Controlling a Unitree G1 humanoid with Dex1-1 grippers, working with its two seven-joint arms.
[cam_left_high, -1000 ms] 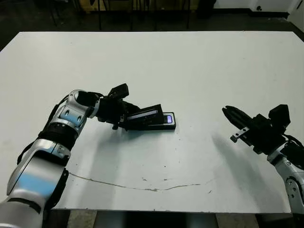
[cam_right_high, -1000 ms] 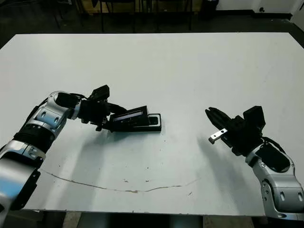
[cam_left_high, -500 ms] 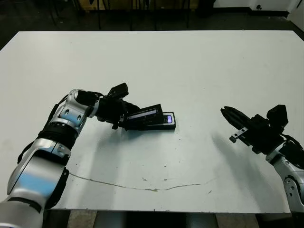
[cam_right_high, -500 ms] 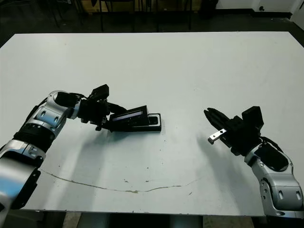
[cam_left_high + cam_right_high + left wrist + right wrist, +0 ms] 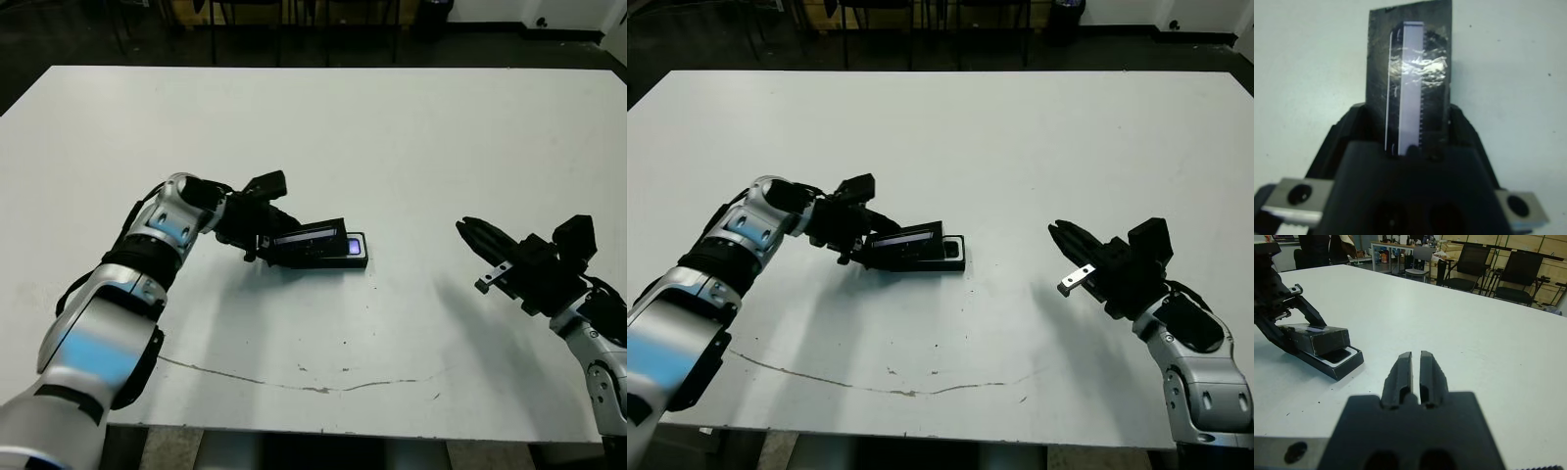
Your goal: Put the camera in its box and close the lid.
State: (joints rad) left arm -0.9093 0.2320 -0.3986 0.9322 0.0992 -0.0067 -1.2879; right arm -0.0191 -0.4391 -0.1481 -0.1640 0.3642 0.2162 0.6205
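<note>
The box lies on the white table left of centre. Inside it lies the camera; only its end with the bluish-purple patch shows. The lid slants over the box, its near-gripper end low and its far end raised, covering most of the camera. My left gripper is shut on the lid's left end; the left wrist view shows the lid and its greyish window strip between the fingers. My right gripper hovers shut far to the right, with nothing in it. The right wrist view shows the box from that side.
A thin dark crack line runs along the table near its front edge. Chairs and desks stand beyond the far edge. Bare white table lies between the two grippers and behind the box.
The head view has shifted slightly. My left elbow has swung inward, while the lid stays tilted over the box in the same grip. The right gripper has hardly moved.
</note>
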